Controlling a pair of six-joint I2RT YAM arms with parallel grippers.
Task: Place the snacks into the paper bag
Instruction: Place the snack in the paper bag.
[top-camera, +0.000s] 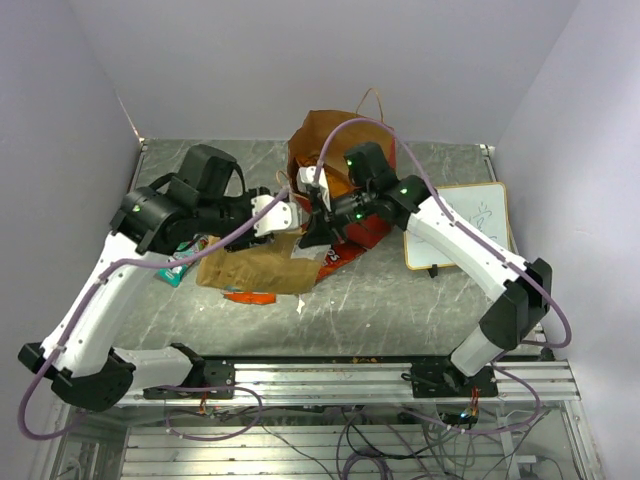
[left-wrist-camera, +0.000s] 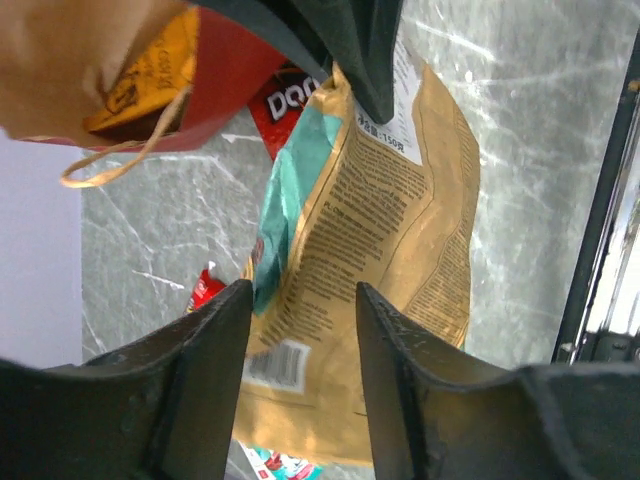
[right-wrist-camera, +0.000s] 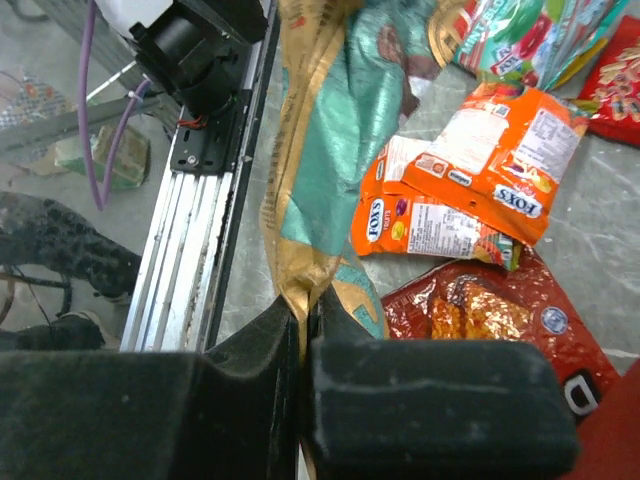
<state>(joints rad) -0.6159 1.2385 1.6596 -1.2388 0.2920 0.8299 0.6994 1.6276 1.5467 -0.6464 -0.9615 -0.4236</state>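
Right gripper (right-wrist-camera: 303, 318) is pressed shut on the crumpled edge of the kraft-brown pouch (right-wrist-camera: 320, 150) and holds that end up, just in front of the paper bag (top-camera: 320, 130). From this grip the pouch stretches over the table (top-camera: 400, 290) toward the left arm. Left gripper (left-wrist-camera: 300, 300) has its jaws partly apart; the pouch shows between its two fingers, but whether they touch it cannot be told. An orange-yellow chip bag (left-wrist-camera: 140, 85) sits inside the mouth of the paper bag. Two orange packets (right-wrist-camera: 480, 160) and a red chip bag (right-wrist-camera: 480, 310) lie on the table near the pouch.
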